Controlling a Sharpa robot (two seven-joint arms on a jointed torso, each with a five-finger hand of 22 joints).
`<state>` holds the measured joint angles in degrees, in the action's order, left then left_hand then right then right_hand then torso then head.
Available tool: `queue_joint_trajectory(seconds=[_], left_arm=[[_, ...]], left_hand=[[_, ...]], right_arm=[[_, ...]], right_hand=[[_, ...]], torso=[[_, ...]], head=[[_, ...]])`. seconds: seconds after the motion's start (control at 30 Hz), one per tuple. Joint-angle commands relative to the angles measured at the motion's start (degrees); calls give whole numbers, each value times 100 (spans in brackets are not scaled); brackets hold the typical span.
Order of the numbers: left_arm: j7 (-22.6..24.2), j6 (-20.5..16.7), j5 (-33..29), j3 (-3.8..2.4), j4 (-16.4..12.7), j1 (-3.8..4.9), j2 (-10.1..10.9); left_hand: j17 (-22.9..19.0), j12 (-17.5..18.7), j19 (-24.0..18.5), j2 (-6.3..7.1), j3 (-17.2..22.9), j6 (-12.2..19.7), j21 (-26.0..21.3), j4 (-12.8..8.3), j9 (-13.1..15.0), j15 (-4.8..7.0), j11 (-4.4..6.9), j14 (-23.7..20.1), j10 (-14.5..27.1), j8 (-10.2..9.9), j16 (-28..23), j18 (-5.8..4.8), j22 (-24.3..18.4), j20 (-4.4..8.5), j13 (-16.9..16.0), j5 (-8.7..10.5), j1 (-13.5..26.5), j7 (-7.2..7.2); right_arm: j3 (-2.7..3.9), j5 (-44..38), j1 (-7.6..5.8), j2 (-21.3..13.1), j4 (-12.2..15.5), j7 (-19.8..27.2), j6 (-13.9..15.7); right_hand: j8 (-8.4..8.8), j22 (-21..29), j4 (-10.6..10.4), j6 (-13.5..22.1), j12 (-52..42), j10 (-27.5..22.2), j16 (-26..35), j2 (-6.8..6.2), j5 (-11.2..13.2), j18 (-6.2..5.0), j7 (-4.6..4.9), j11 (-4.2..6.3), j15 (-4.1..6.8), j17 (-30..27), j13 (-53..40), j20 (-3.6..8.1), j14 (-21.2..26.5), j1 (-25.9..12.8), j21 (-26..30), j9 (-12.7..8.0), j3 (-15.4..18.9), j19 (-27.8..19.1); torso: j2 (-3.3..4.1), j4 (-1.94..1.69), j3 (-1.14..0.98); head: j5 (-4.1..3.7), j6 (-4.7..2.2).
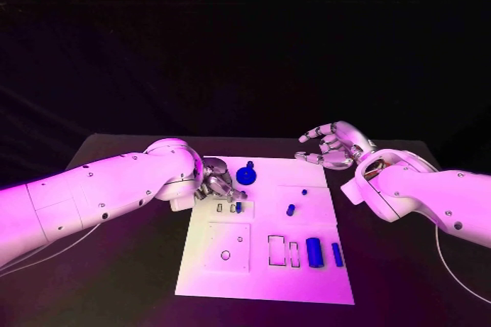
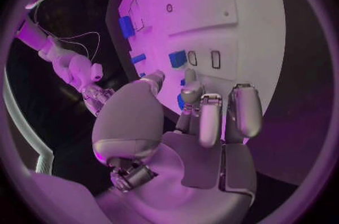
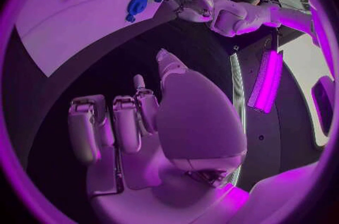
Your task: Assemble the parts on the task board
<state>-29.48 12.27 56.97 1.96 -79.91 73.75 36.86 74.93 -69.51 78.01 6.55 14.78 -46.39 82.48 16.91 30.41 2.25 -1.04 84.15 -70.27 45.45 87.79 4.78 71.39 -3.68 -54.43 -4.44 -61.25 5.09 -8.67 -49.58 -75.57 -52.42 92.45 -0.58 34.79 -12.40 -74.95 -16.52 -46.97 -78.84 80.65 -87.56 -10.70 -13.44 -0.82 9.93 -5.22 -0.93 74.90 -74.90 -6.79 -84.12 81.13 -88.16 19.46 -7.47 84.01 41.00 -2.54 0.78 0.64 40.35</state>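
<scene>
The white task board [image 1: 268, 270] lies in the middle of the table. My left hand [image 1: 218, 181] hovers low over its far left part, fingers curled down, and reaches toward a small blue part [image 2: 181, 101]. Just beyond the fingertips another blue part [image 1: 236, 207] stands beside an empty slot [image 1: 219, 208]. A round blue part [image 1: 247, 175] sits right of that hand. My right hand [image 1: 329, 146] is raised over the board's far right corner, fingers apart and holding nothing. The right wrist view has that empty hand [image 3: 141, 122] and the round blue part [image 3: 138, 3].
Two small blue pegs [image 1: 304, 192] [image 1: 291, 209] stand mid-board. Two long blue blocks [image 1: 314, 251] [image 1: 337, 254] lie near the right edge beside two empty rectangular slots [image 1: 276, 249]. A raised plate with a round hole [image 1: 225, 255] takes up the near left. Black table [image 1: 123, 270] surrounds the board.
</scene>
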Motion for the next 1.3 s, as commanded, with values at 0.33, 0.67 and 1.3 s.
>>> queue_joint_trajectory(seconds=[0.33,0.67,1.3], left_arm=[[-47,372,-21,39,84,23,-113],[-52,437,-67,83,142,22,-185],[-51,529,-242,100,171,21,-213]], left_hand=[[1065,2,9,-32,-43,14,30,-21,52,41,36,441,30,32,-12,-82,5,7,25,13,-5,-39],[1092,-2,17,-86,-28,43,41,-25,107,43,38,449,35,44,1,-86,32,9,11,4,-129,-40],[1114,-4,6,-286,478,77,60,-46,294,64,66,454,34,8,7,-88,68,16,-44,-15,-800,-70]], right_arm=[[2,-10,-1,18,-24,-14,-134],[2,-29,-1,16,-30,-27,-144],[1,-43,0,63,-73,-50,-195]], right_hand=[[-30,-1367,-11,-49,14,-24,31,26,-36,20,7,9,4,764,-473,-20,-416,-26,35,-6,-36,456],[-34,-1362,-10,-51,13,-23,31,26,-46,18,6,10,5,764,-474,-19,-416,-32,43,-7,-36,451],[-54,-1362,-2,-66,13,-24,33,45,-99,18,-1,16,10,761,-471,-15,-415,-32,44,-8,-56,451]], torso=[[1,4,2],[0,0,3],[-8,-1,2]], head=[[-1,30],[-15,61],[-27,85]])
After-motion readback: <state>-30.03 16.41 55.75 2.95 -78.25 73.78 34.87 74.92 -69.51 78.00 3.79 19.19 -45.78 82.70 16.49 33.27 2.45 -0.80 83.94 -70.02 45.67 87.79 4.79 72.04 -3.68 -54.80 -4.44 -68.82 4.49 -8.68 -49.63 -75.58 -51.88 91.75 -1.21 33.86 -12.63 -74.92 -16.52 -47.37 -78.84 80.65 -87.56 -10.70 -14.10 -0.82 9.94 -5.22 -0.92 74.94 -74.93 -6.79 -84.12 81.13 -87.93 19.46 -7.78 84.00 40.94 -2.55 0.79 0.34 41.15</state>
